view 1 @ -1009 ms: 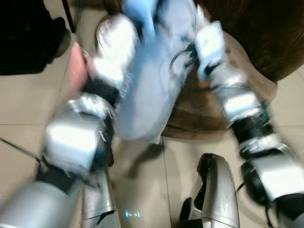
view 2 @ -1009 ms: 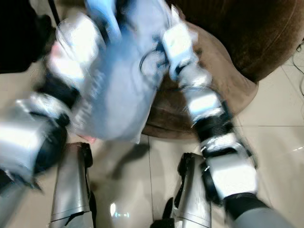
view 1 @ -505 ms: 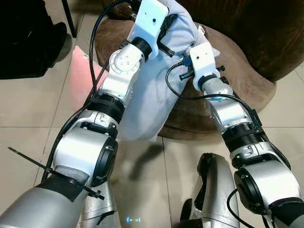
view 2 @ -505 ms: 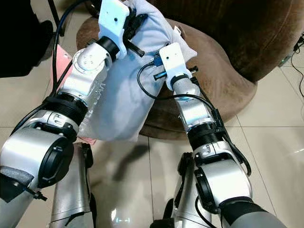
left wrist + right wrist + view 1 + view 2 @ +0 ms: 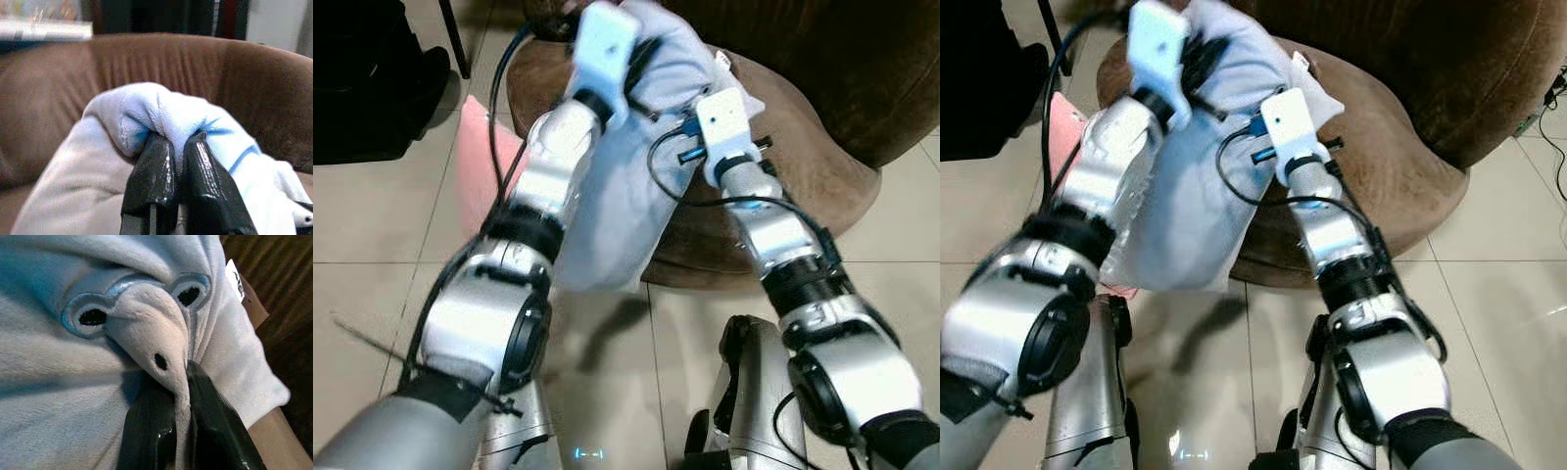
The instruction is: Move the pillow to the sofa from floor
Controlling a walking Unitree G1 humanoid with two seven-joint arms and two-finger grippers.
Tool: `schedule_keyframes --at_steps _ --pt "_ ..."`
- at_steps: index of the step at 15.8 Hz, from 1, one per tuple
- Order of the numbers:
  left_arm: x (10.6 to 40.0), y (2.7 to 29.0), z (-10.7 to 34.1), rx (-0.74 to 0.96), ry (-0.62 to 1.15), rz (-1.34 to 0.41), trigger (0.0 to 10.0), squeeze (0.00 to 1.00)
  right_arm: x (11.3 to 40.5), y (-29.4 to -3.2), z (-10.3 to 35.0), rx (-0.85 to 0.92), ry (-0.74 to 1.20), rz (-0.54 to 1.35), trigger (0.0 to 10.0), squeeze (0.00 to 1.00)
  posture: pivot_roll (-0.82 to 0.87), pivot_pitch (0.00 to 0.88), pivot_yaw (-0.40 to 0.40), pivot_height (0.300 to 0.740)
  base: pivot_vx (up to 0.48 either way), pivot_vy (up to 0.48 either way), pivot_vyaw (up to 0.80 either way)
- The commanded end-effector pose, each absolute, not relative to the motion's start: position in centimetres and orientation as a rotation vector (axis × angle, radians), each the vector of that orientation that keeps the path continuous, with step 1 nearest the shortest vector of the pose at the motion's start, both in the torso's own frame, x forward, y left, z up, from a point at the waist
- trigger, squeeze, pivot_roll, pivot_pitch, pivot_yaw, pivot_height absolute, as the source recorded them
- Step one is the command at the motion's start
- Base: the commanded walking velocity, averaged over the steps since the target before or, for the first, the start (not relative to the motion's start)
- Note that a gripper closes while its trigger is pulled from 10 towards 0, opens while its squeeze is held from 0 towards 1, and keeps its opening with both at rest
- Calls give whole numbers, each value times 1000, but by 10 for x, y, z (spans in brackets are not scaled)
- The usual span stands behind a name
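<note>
Eye views: pillow (image 5: 626, 186) hangs over the sofa (image 5: 822, 166) seat's near edge, arms slightly lower than half a second ago — nearly placed.
Left wrist: left gripper (image 5: 173, 161) pinching a fold.
Right wrist: right gripper (image 5: 181, 401) clamped on plush.

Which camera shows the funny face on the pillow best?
The right wrist view: the pillow shows two stitched eyes and a snout up close, with the right tool pinching the fabric. The left wrist view shows plain fabric pinched by the left tool. The eye views show the pillow hanging over the brown sofa, no face.
</note>
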State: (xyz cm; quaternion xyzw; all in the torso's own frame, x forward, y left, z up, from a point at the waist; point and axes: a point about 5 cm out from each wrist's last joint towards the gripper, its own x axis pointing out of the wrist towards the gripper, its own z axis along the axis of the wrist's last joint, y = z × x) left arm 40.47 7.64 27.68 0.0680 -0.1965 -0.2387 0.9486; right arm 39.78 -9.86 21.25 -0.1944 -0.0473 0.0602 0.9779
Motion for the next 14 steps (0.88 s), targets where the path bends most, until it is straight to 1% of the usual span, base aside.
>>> schedule_keyframes --at_steps 1,2,4,7,10,14 --pt "404 74 251 113 -297 -509 10000 0 396 -102 206 -394 -68 112 10000 0 63 192 -95 423 0 0 0" --pt "402 76 239 88 -263 -503 10000 0 395 -97 202 -375 -54 146 10000 0 68 187 -102 423 0 0 0" --pt "399 76 231 68 -243 -492 10000 0 394 -91 201 -399 -66 142 10000 0 88 184 -116 423 0 0 0" --pt "397 79 226 55 -225 -471 10000 0 394 -80 204 -380 -78 158 10000 0 99 183 -119 423 0 0 0" --pt "395 79 224 62 -219 -474 10000 0 392 -78 205 -342 -87 187 10000 0 94 185 -113 423 0 0 0" --pt "394 74 222 51 -202 -487 10000 0 392 -85 198 -329 -40 146 10000 0 83 187 -104 423 0 0 0"
